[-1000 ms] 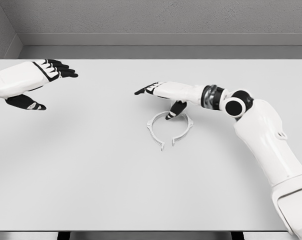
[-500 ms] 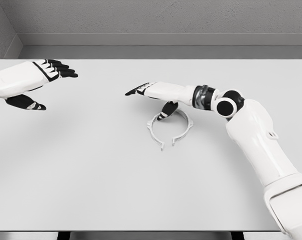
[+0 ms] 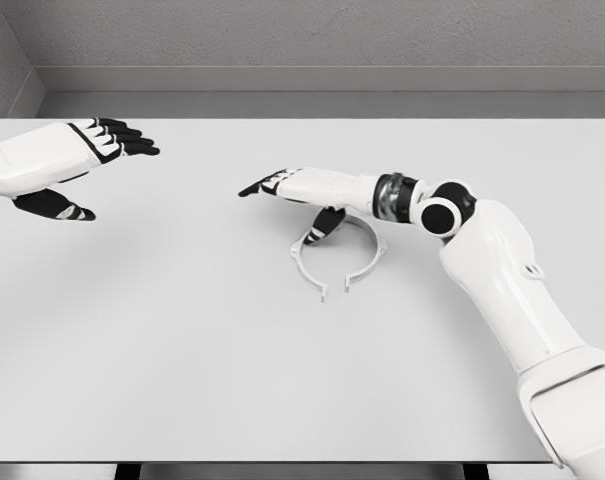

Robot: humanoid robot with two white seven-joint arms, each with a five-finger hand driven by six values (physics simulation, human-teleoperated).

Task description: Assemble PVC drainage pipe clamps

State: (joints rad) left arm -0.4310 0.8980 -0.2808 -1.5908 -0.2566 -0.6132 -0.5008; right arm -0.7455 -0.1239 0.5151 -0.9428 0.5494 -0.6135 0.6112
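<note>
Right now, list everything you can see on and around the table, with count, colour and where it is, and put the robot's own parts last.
pipe clamp halves: two, white, curved, facing each other to form a ring with a gap toward the near edge, lying flat near the table's middle, just right of centre.
table: one, light grey top, filling most of the view.
wall: grey, behind the table's far edge.
left hand: one, white with black fingers, spread open, holding nothing, over the far left of the table.
right hand: one, white with black fingers, open and stretched leftward above the far part of the clamp, thumb pointing down toward the ring.
</note>
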